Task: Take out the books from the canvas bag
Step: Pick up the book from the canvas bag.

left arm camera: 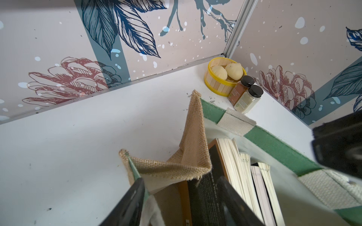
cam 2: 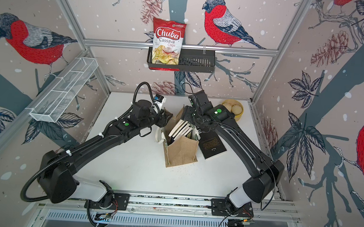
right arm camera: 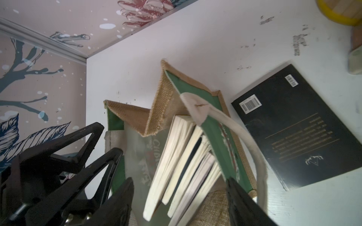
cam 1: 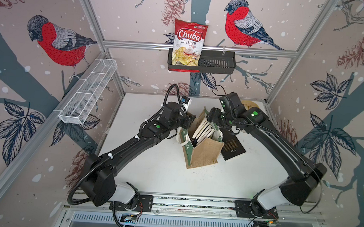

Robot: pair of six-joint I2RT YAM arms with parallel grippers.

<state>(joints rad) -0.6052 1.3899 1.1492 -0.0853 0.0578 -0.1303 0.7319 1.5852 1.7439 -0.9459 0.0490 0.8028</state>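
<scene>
Top views: the canvas bag (cam 1: pixel 204 155) stands upright, mouth open, near the middle of the white worktop (cam 1: pixel 150 171); its burlap end walls are creased inward between green side panels. Several books (cam 1: pixel 204 131) stand on edge inside, cream page edges upward. One black book (cam 1: pixel 233 147) lies flat on the worktop just beside the bag, on the side facing the right edge, barcoded cover up. The left gripper (cam 1: pixel 189 121) meets the bag's rim at the end wall nearer the back edge, from the left; the right gripper (cam 1: pixel 209 118) hangs over the same end of the mouth, from the right.

Left wrist view: the left gripper's jaws stand parted astride that end wall, one finger (left arm camera: pixel 129 201) outside the bag, the other inside over a dark book cover; the burlap fold between them lies slack, nothing pinched. Right wrist view: the right gripper's jaws are spread wide and released, flanking the tops of the books without clasping any; a white handle (right arm camera: pixel 255 150) arches from the green panel across the black book's edge.

Surroundings: a yellow-rimmed wooden tub (left arm camera: pixel 215 86) holding pale round pieces sits in the back right corner of the worktop, two spice jars (left arm camera: pixel 247 98) just beside it. On the back wall a chips bag (cam 1: pixel 189 44) stands in a black basket (cam 1: pixel 218 63); a white wire basket (cam 1: pixel 88 94) hangs on the left wall.
</scene>
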